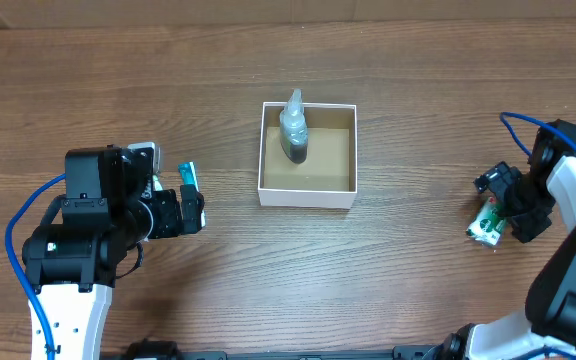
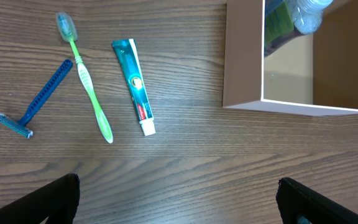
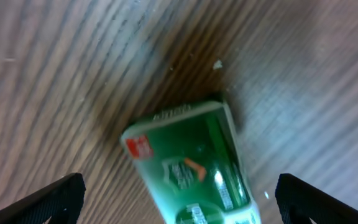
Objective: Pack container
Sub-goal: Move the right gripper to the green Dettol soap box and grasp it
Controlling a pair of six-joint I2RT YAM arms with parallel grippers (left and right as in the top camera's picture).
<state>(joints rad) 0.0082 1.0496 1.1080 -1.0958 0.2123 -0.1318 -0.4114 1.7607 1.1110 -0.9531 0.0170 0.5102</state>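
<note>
Squarely at the middle of the wooden table sits the container, a shallow, open-topped square box with thin white walls and a brown cardboard floor. A clear bottle with a dark lower end is inside, against the far wall toward the left corner. Whether it stands or leans is hard to tell, and the left wrist view cuts it off at the top.

Left of the box, the left gripper hangs over bare wood with its jaws wide and nothing between them. Near it lie a toothpaste tube, a green toothbrush and a blue razor. From overhead the arm hides all but the tube's end.

Well apart, at the table's right edge, the right gripper is spread either side of a green packet. Its print is too blurred to read, and contact cannot be judged.
</note>
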